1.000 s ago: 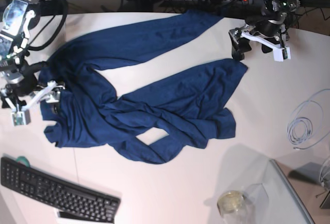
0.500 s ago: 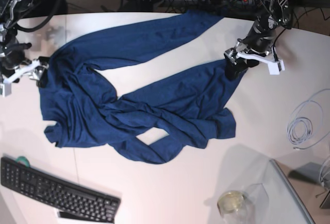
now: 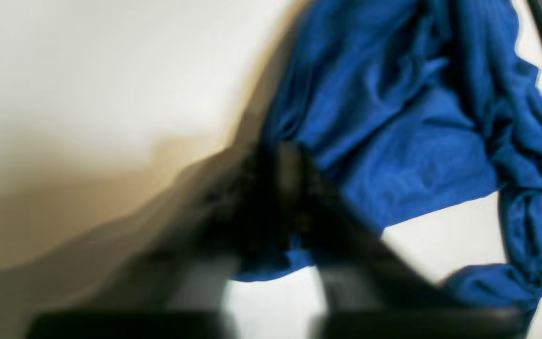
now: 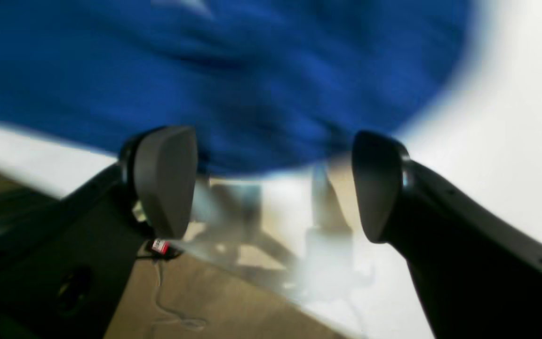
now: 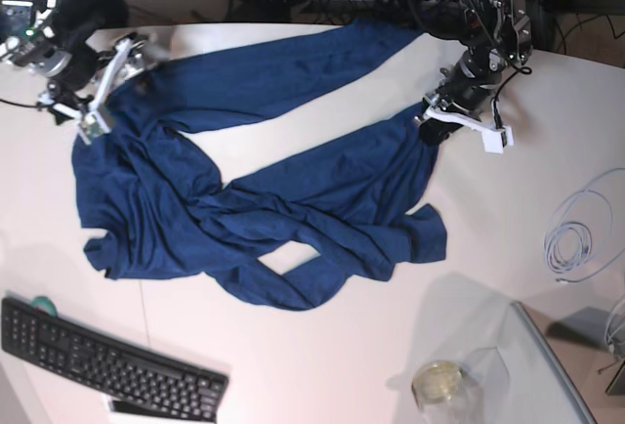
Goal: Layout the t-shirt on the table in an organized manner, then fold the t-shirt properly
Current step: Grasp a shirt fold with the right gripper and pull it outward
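Shirt [image 5: 293, 199]: crumpled and twisted across the middle of the worktop [image 5: 322, 365], one sleeve reaching to the far edge.
Left fingers [image 5: 431, 134]: pressed together on the hem, near the far right corner.
Right fingers [image 4: 165, 179]: wide apart, holding nothing, just beside the cloth near the far left corner.
Risk: may lose the thin pinch on the hem if pulled fast. May drag the whole heap sideways, with only one side held. Could push the far sleeve over the edge.
Count: one shirt, one keyboard [image 5: 107, 365], one cable coil [image 5: 576, 238], one jar [image 5: 437, 382].
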{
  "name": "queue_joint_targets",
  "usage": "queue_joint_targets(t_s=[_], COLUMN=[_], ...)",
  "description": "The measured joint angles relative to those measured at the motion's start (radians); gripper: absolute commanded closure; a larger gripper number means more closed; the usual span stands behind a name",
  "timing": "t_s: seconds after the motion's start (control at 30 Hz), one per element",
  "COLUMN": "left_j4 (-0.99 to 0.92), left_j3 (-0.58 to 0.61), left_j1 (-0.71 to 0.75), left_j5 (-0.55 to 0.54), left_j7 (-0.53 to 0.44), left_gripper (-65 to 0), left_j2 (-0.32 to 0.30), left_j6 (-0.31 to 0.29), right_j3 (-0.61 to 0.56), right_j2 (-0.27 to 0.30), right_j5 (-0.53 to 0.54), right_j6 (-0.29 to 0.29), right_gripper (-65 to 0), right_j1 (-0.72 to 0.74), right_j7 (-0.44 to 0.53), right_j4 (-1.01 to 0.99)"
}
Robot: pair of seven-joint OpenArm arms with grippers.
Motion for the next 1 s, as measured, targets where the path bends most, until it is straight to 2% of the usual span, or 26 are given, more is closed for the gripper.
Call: queue_joint_targets(t_s=[0.07,0.17,0.27,0.43,0.5,0.63,0.9,0.93,1.0], left_j4=[0.0,0.0,0.0,0.0,0.0,0.0,0.0,0.0,0.0], left_j3=[0.007,0.006,-0.002,-0.003,-0.003,-0.002,0.0,0.0,-0.002], left_j1=[-0.001,-0.002,0.0,0.012,0.012,0.012,0.011,0.012,0.013], left_j5=[0.002,0.002,0.002,0.002,0.002,0.002,0.002,0.002,0.002], left_j7=[0.007,0.007,0.007,0.009,0.007,0.01,0.01,0.009,0.01], left_gripper=[0.0,0.0,0.0,0.0,0.0,0.0,0.0,0.0,0.0], left_j2=[-0.016,-0.036,-0.047,-0.078,-0.084,-0.089,-0.086,-0.086,-0.086], left_j6=[0.0,0.006,0.006,0.002,0.007,0.006,0.006,0.006,0.006], right_j3=[-0.115,-0.201,-0.287,-0.488,-0.55,-0.591,-0.592,-0.592,-0.591], right_j2=[0.063,0.106,0.108,0.1,0.091,0.071,0.016,0.013,0.016], right_j5=[0.003,-0.007,-0.043,-0.265,-0.323,-0.342,-0.35,-0.347,-0.352], right_j6=[0.006,0.003,0.0,0.003,0.004,0.004,0.003,0.003,0.003], right_gripper=[-47.0,-47.1,-47.4,-47.0,-46.8,-47.1,-46.1,-43.8,-32.1], right_j1=[-0.002,0.009,-0.002,-0.033,-0.035,-0.015,0.072,0.078,0.097], right_j7=[0.036,0.025,0.032,0.028,0.027,0.042,0.04,0.04,0.039], right_j4=[0.001,0.016,0.074,0.107,0.104,0.084,-0.068,-0.083,-0.115])
